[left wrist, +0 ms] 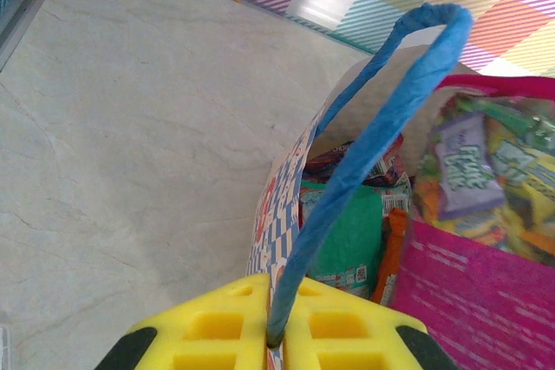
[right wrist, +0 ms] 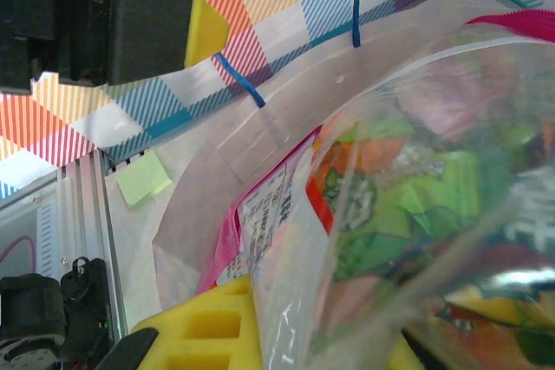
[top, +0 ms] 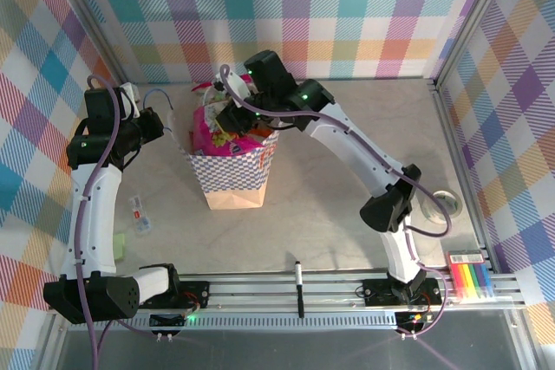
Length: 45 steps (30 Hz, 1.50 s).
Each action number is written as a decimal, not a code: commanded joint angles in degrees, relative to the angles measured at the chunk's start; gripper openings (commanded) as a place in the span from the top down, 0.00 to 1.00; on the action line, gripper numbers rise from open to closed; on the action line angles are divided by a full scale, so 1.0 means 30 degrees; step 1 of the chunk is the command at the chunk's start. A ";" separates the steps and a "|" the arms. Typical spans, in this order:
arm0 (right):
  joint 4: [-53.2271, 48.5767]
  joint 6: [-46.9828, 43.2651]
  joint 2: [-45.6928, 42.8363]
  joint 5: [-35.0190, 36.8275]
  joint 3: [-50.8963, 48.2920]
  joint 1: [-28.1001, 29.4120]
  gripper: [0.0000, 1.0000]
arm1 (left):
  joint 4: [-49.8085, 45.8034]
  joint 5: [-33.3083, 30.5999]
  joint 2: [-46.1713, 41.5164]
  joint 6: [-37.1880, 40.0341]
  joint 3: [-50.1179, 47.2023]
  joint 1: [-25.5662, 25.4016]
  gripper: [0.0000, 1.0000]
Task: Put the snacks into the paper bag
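pale marbled table (top: 364, 153) boxed in by checked wall panels. tan paper bag (top: 232, 178) upright left of centre, blue-and-white checked side toward the arm bases, mouth open and packed with snacks.

left gripper (left wrist: 276, 335) just beside the bag's left rim, yellow fingers (left wrist: 217, 327) pinched narrow on the blue cord handle (left wrist: 381, 119), with the loop arching up and over toward the bag's mouth. right gripper (top: 229, 117) down at the bag's mouth from the far side, closed on the large pink packet (right wrist: 408, 214). clear film and mixed sweets between the yellow pads (right wrist: 212, 331) in the right wrist view.

large pink packet partly inside the bag, top standing above the rim. beside it in the bag, seen from the left wrist: teal packet (left wrist: 342, 240) against the checked wall, orange packet (left wrist: 392, 253) edge-on between teal and pink, dark red packet (left wrist: 360, 162) behind the teal one.

set of coloured markers (top: 473, 281) on the near rail at far right. black marker pen (top: 298, 288) across the rail near the middle. small clear wrapper (top: 139, 212) on the table left of the bag, beside the left arm. green sticky note (top: 121, 238) just nearer than the wrapper.
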 commanded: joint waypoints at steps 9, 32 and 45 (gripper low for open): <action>0.1933 0.1714 0.0509 -0.0688 0.2803 -0.0476 1.00 | 0.0024 -0.0019 -0.0234 0.0329 -0.0228 0.0198 0.89; 0.3792 0.6084 0.1902 0.0132 0.3472 -0.1162 1.00 | -0.0005 0.0010 -0.0080 0.0241 -0.0138 0.0208 0.89; 0.2416 0.6604 0.2666 -0.0187 0.3371 -0.1190 0.79 | -0.0034 -0.0047 -0.0095 0.0270 -0.0189 0.0197 0.89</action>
